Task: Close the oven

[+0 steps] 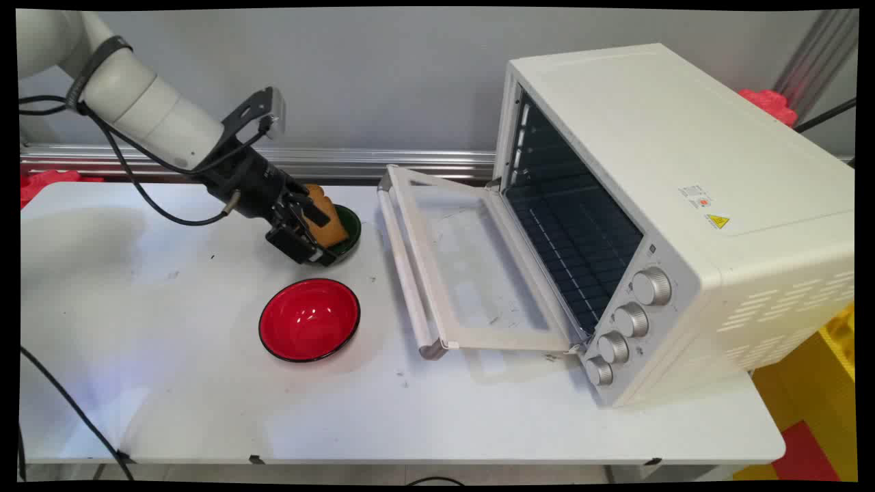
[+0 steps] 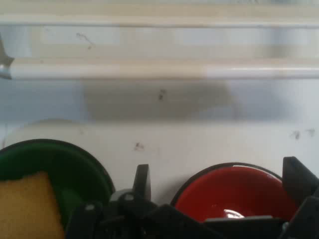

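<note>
I've got a yellow-brown slab of toast-like sponge (image 1: 327, 220) sitting in the small dark green bowl (image 1: 347, 225). My black two-finger gripper (image 1: 316, 236) is right on it, though I can't tell whether the fingers are pinching or spread. I'd keep the wrist low and steady here. The glossy red bowl (image 1: 309, 319) is just beside, the open cream toaster oven (image 1: 656, 212) across the white surface (image 1: 205, 410).

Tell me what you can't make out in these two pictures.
- Gripper: in both views, whether it grips the bread or merely sits beside it.
- Green bowl: main view, mostly hidden by gripper and bread; hand view, cut off by the left edge.
- Oven knob markings and warning label: main view, too small to read.
</note>
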{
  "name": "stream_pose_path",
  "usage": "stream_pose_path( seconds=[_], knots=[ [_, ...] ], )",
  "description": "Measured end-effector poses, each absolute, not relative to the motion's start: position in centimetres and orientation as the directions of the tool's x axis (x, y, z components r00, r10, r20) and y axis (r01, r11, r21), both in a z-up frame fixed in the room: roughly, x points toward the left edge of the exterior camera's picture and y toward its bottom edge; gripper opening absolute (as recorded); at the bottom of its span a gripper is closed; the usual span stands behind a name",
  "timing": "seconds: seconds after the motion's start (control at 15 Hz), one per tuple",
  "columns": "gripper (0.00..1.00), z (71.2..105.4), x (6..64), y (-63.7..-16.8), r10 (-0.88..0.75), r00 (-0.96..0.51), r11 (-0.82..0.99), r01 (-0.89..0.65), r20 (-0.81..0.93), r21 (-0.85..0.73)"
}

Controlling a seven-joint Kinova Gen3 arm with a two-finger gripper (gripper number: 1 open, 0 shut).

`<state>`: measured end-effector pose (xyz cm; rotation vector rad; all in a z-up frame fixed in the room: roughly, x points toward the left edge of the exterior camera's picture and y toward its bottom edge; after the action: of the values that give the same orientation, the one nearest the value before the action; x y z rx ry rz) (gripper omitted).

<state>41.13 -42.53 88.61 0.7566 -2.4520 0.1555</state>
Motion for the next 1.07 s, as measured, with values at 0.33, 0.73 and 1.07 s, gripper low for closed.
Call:
stream_pose_path(
  seconds=[0.33, 0.73, 1.07],
  knots=[
    [1.00, 88.2, 40.4, -42.4, -0.496, -0.676, 0.829, -0.555, 0.545, 0.067],
    [0.00, 87.7, 40.2, -42.3, -0.481, -0.693, 0.842, -0.535, 0.537, 0.064],
    [0.00, 87.1, 40.0, -42.5, -0.478, -0.696, 0.845, -0.530, 0.535, 0.066]
  ],
)
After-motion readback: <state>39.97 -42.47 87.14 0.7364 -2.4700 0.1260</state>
